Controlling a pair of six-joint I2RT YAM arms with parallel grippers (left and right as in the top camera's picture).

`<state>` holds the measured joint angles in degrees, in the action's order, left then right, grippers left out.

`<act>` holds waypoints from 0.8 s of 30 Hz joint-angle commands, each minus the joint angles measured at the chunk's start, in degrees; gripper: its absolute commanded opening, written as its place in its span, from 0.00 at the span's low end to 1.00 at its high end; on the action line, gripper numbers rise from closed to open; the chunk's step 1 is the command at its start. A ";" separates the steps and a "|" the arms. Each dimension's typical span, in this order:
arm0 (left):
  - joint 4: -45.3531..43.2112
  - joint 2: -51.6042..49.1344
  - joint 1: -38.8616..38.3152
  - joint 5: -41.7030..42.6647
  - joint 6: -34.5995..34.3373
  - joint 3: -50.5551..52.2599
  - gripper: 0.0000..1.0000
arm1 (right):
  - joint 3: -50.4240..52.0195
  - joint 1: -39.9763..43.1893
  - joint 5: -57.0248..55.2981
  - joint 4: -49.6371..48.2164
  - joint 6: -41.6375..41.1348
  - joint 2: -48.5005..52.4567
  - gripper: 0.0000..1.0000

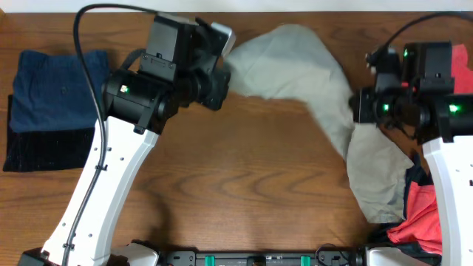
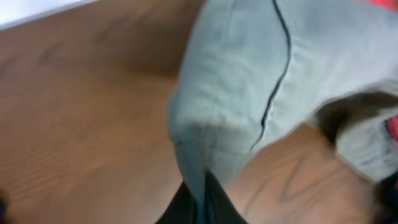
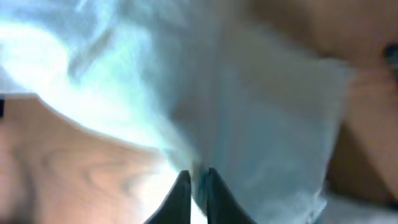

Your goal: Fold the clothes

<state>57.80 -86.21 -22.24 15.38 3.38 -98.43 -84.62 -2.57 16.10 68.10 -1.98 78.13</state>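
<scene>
Pale khaki-green shorts (image 1: 295,63) hang stretched in an arc between my two grippers, and one leg (image 1: 377,174) trails down toward the front right. My left gripper (image 1: 225,60) is shut on the shorts' left end. In the left wrist view its fingertips (image 2: 202,180) pinch a fold of the seamed fabric (image 2: 236,81) high above the wood. My right gripper (image 1: 355,107) holds the shorts at the right. The right wrist view shows its jaws (image 3: 198,175) close together with a ridge of the pale cloth (image 3: 261,112) between them.
A folded navy garment (image 1: 55,85) lies at the far left on top of a darker one (image 1: 44,151). Red (image 1: 423,214) and black (image 1: 415,176) clothes are heaped at the front right, partly under the shorts' leg and beside the right arm's base.
</scene>
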 commanded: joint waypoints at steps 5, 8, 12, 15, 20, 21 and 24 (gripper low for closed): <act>8.81 -1.88 0.79 -15.06 -3.54 1.90 0.06 | 2.56 -3.10 -2.56 5.68 8.70 4.09 0.59; 12.33 -1.88 1.97 -15.02 -5.55 1.90 0.06 | 3.10 -2.56 -5.60 3.67 5.99 6.03 0.63; 18.05 -1.88 3.17 -14.97 -7.89 1.90 0.07 | 3.15 -2.45 -4.59 0.11 5.22 9.81 0.61; 21.70 -1.88 3.19 -14.73 -8.66 1.90 0.07 | 3.15 -2.51 -0.76 -1.86 5.25 13.84 0.61; 22.73 -1.88 3.19 -14.73 -8.66 1.90 0.07 | 3.19 -3.69 0.66 -8.28 5.20 21.64 0.62; 22.58 -1.88 3.19 -14.73 -8.63 1.90 0.07 | 3.19 -4.02 0.68 -10.45 5.20 23.56 0.63; 22.45 -1.88 3.19 -14.71 -8.66 1.90 0.07 | 3.19 -4.66 -0.02 -16.81 5.18 27.56 0.67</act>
<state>80.29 -88.62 -19.18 1.30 -4.54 -96.12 -81.58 -6.07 15.51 53.60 3.36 102.69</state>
